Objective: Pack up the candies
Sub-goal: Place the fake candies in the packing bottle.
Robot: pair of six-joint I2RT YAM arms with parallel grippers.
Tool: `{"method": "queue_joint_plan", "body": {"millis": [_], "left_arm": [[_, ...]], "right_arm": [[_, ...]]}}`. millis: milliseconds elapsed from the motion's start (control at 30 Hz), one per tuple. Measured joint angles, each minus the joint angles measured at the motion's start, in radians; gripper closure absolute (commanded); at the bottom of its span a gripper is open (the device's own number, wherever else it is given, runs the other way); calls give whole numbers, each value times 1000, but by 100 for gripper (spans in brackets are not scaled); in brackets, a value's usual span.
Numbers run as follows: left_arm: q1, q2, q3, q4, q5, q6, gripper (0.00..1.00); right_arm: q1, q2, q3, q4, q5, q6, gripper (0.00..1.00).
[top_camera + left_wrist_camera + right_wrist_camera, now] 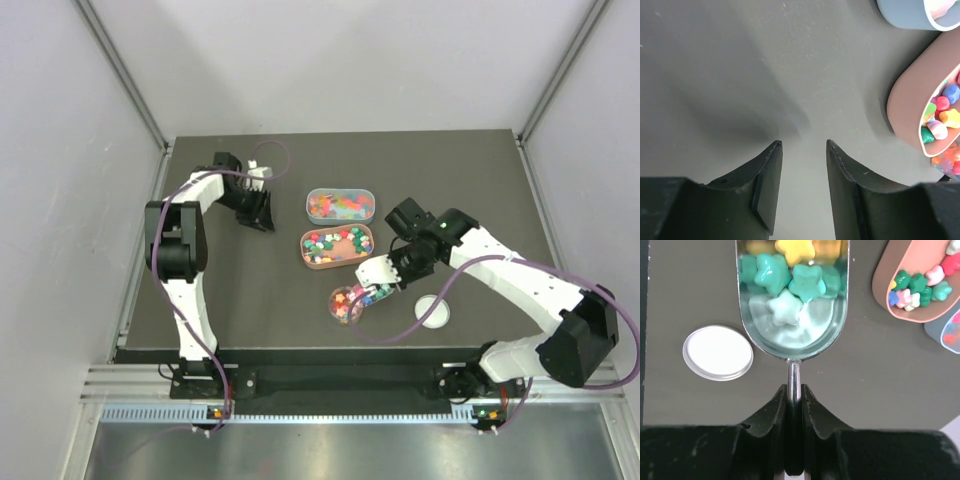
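My right gripper (403,264) is shut on the thin handle of a metal scoop (376,272). In the right wrist view the gripper (794,388) clamps the handle and the scoop (792,337) carries green, white and yellow star-shaped candies (785,282). The scoop's tip hangs over a small round clear jar (347,304) that has mixed-colour candies inside. A brown oval tray (337,247) and a grey-blue oval tray (341,205) both hold more candies. My left gripper (258,210) is open and empty above bare table, left of the trays; it also shows in the left wrist view (804,145).
The jar's white round lid (432,311) lies flat on the table right of the jar, and it shows in the right wrist view (717,352). The brown tray (905,110) and the grey-blue tray (905,12) sit to the right in the left wrist view.
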Motion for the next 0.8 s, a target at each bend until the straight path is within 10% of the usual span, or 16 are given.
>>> {"method": "queue_joint_plan", "body": {"millis": [800], "left_arm": [[23,-77,-131,157,101,-50,55]], "right_arm": [[128,137,185,-161,267,81,100]]}}
